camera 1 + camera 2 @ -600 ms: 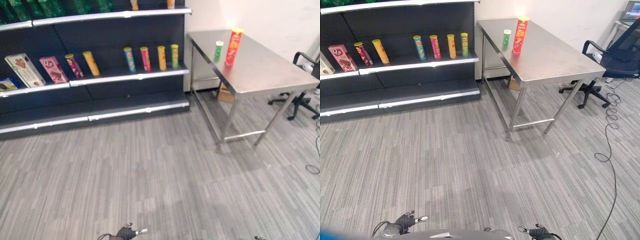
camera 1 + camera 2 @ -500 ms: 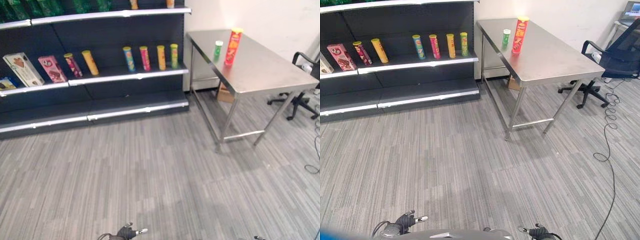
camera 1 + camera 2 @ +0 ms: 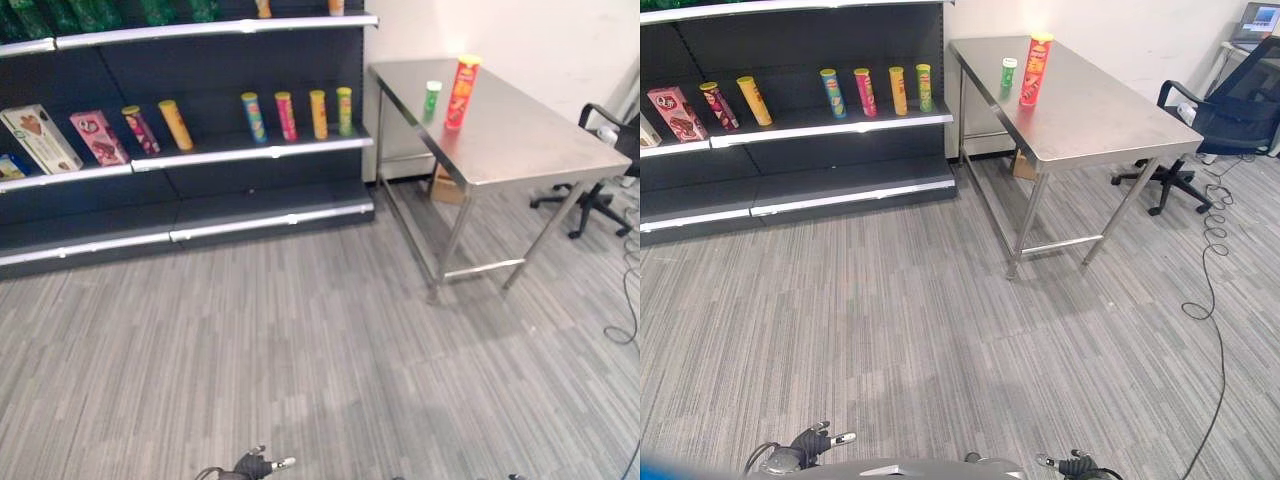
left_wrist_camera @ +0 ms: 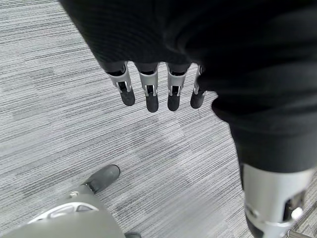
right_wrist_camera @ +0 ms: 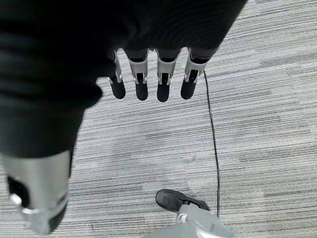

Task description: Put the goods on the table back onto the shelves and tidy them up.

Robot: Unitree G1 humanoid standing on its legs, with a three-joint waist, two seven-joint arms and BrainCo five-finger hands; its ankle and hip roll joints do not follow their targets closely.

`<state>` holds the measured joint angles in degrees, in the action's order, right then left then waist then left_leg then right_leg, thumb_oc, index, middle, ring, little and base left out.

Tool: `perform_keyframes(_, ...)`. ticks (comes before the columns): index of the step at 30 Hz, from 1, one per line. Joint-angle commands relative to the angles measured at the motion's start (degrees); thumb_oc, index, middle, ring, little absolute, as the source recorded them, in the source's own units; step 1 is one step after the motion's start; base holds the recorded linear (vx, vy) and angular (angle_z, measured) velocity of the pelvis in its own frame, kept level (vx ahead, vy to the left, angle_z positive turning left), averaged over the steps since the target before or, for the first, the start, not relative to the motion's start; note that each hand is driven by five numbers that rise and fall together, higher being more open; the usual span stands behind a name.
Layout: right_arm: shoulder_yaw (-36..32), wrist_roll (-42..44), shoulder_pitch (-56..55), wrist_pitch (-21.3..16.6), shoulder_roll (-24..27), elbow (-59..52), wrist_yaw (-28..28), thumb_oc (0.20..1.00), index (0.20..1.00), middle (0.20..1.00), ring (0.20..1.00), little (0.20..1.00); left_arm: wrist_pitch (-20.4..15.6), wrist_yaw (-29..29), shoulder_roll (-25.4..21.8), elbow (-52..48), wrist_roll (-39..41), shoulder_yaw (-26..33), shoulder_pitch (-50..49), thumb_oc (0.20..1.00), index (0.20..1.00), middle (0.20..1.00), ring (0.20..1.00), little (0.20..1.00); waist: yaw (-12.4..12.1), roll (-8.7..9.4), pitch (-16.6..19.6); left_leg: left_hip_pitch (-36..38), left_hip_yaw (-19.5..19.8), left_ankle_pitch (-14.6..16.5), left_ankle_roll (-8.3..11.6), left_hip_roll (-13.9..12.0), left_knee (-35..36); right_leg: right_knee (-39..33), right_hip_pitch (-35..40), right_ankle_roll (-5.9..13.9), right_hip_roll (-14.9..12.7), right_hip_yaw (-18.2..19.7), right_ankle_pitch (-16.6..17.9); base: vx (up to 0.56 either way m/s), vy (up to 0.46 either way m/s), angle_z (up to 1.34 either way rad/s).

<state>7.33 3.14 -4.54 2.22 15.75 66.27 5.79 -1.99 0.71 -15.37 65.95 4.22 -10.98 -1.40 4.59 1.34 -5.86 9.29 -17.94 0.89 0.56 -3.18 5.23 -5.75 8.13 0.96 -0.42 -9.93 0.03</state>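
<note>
both hands (image 4: 158, 91) (image 5: 148, 84) hang spread and empty; office chair (image 3: 1225, 125) beside the table (image 3: 1110, 125)

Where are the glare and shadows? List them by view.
Left eye view: the tall red cylindrical can is washed out bright at its top, and the stainless steel table carries a pale sheen. Right eye view: the table throws a soft shadow on the grey striped floor, and the dark shelving unit is dim.

Red can (image 3: 461, 92), green can (image 3: 431, 101), perhaps steel-grey table (image 3: 520, 140).
</note>
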Motion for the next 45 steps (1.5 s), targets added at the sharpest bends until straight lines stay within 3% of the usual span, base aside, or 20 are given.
perform_keyframes(1, 2.05, -0.78, 4.00, -0.96, 0.64, 3.22, 0.25, 1.000, 1.000, 1.000, 1.000, 1.000, -1.15, -0.11, -0.90, 1.90, -1.19, -0.98, 3.23, 1.000, 1.000, 1.000, 1.000, 1.000, 1.17, 0.67, 0.98, 0.19, 2.55, 1.18, 4.37, -2.99, -0.23, 2.42, -1.05, 7.01, -5.74, -0.05, -3.35, 0.00, 0.000, 0.00)
perform_keyframes(13, 2.82, -1.37, 3.91, -0.97, 0.30, 3.58, 0.48, 1.000, 1.000, 1.000, 1.000, 1.000, -0.97, 1.39, -0.69, 2.68, -5.41, -2.87, 3.74, 1.000, 1.000, 1.000, 1.000, 1.000, 1.52, 0.47, 0.83, 0.33, 2.48, 1.32, 4.39, -3.02, -0.23, 2.29, -1.08, 6.97, -5.79, 0.44, -3.47, 0.00, 0.000, 0.00)
perform_keyframes(25, 3.00, -1.90, 3.17, -0.43, 0.93, 3.43, 0.20, 1.000, 1.000, 1.000, 1.000, 1.000, -0.78, 1.21, -1.01, 1.57, -4.41, -2.43, 3.28, 1.000, 1.000, 1.000, 1.000, 1.000, 1.49, 0.00, 0.17, -0.48, 3.26, 0.84, 4.98, -4.18, -1.34, 2.11, -1.16, 5.90, -4.45, 0.94, -4.49, 0.01, -0.054, 0.00)
perform_keyframes(30, 3.25, -1.79, 3.49, -0.51, 1.02, 3.28, 0.28, 1.000, 1.000, 1.000, 1.000, 1.000, -0.72, 1.27, -0.96, 1.99, -3.83, -2.21, 3.61, 1.000, 1.000, 1.000, 1.000, 1.000, 1.41, 0.00, -0.62, -3.52, 4.12, 1.81, 5.22, -4.72, -5.91, 2.47, -1.87, 5.13, -4.14, 0.97, -5.06, -0.03, -0.072, 0.01)
perform_keyframes(32, 3.26, -1.22, 3.96, -0.71, 1.86, 2.76, 0.66, 1.000, 1.000, 1.000, 1.000, 1.000, -0.80, 1.28, -0.70, 1.44, -2.04, -2.25, 4.13, 1.000, 1.000, 1.000, 1.000, 1.000, 0.96, 0.76, -3.71, -12.68, 7.72, 3.66, 6.08, -4.30, -21.38, 4.36, -2.62, 2.99, -4.24, 1.02, -6.81, -0.13, -0.151, 0.17)
perform_keyframes(33, 2.93, -0.43, 4.43, -1.00, 2.35, 2.50, 1.11, 1.000, 1.000, 1.000, 1.000, 1.000, -0.92, 1.81, -0.45, 1.70, -0.42, -1.99, 5.18, 1.000, 1.000, 1.000, 1.000, 1.000, 0.36, 1.47, -5.64, -18.47, 12.42, -0.66, 7.93, -2.88, -30.10, 4.98, -2.49, 1.88, -4.11, 0.65, -7.17, -0.10, -0.127, 0.16)
perform_keyframes(34, 2.93, -0.43, 4.43, -1.00, 2.35, 2.50, 1.11, 1.000, 1.000, 1.000, 1.000, 1.000, -0.92, 1.81, -0.45, 1.70, -0.42, -1.99, 5.17, 1.000, 1.000, 1.000, 1.000, 1.000, 0.37, 1.46, -5.62, -18.49, 12.43, -0.66, 7.93, -2.89, -30.11, 4.98, -2.50, 1.88, -4.11, 0.64, -7.17, -0.04, -0.066, 0.07)
perform_keyframes(35, 2.93, -0.43, 4.43, -1.00, 2.35, 2.50, 1.11, 1.000, 1.000, 1.000, 1.000, 1.000, -0.92, 1.81, -0.45, 1.70, -0.42, -1.99, 5.17, 1.000, 1.000, 1.000, 1.000, 1.000, 0.38, 1.46, -5.62, -18.50, 12.44, -0.65, 7.93, -2.89, -30.11, 4.98, -2.50, 1.88, -4.11, 0.64, -7.17, 0.16, 0.008, -0.06)
perform_keyframes(37, 3.17, -0.15, 4.42, -0.96, 2.47, 1.99, 1.52, 1.000, 1.000, 1.000, 1.000, 1.000, -0.88, 2.30, -0.13, 3.10, 1.26, -0.80, 4.90, 1.000, 1.000, 1.000, 1.000, 1.000, -0.31, 1.41, -5.98, -20.23, 12.64, -1.12, 6.71, -5.23, -22.23, 5.06, -1.20, 1.93, -3.62, 0.44, -8.90, 0.28, 0.042, 0.05)
perform_keyframes(39, 3.42, -0.18, 5.00, -0.95, 2.97, 1.40, 1.86, 1.000, 1.000, 1.000, 1.000, 1.000, -1.05, 2.61, -0.09, 2.97, 1.28, -1.13, 4.96, 1.000, 1.000, 1.000, 1.000, 1.000, -0.91, 0.60, -6.30, -21.78, 13.91, -6.43, 6.93, -8.90, -14.05, 5.31, -0.73, 2.24, -3.15, 0.80, -10.36, 0.21, 0.078, 0.21)
perform_keyframes(41, 3.42, -0.18, 4.99, -0.94, 2.98, 1.40, 1.86, 1.000, 1.000, 1.000, 1.000, 1.000, -1.04, 2.62, -0.08, 2.97, 1.28, -1.13, 4.96, 1.000, 1.000, 1.000, 1.000, 1.000, -0.96, 0.66, -6.39, -21.43, 13.80, -6.63, 6.97, -8.87, -13.65, 5.39, -0.65, 2.21, -3.20, 0.86, -10.44, 0.16, 0.051, 0.10)
perform_keyframes(43, 3.20, 0.26, 6.52, -1.29, 4.06, 0.93, 2.50, 1.000, 1.000, 1.000, 1.000, 1.000, -1.26, 3.10, 0.16, 2.79, 2.05, -1.03, 5.15, 1.000, 1.000, 1.000, 1.000, 1.000, -1.80, -0.61, -6.39, -24.61, 13.50, -12.24, 9.36, -13.79, -1.46, 5.10, 1.98, 3.69, -3.57, 3.41, -13.35, 0.62, 0.200, -0.09)
perform_keyframes(45, 3.02, -0.55, 6.22, -1.44, 3.99, 1.39, 1.81, 1.000, 1.000, 1.000, 1.000, 1.000, -1.16, 2.50, 0.39, 3.58, 1.35, -0.24, 3.74, 1.000, 1.000, 1.000, 1.000, 1.000, -2.54, -1.62, -4.27, -23.02, 13.04, -12.92, 9.85, -13.77, -0.67, 4.46, 4.82, 4.84, -3.70, 5.69, -14.09, 0.62, 0.207, -0.39)
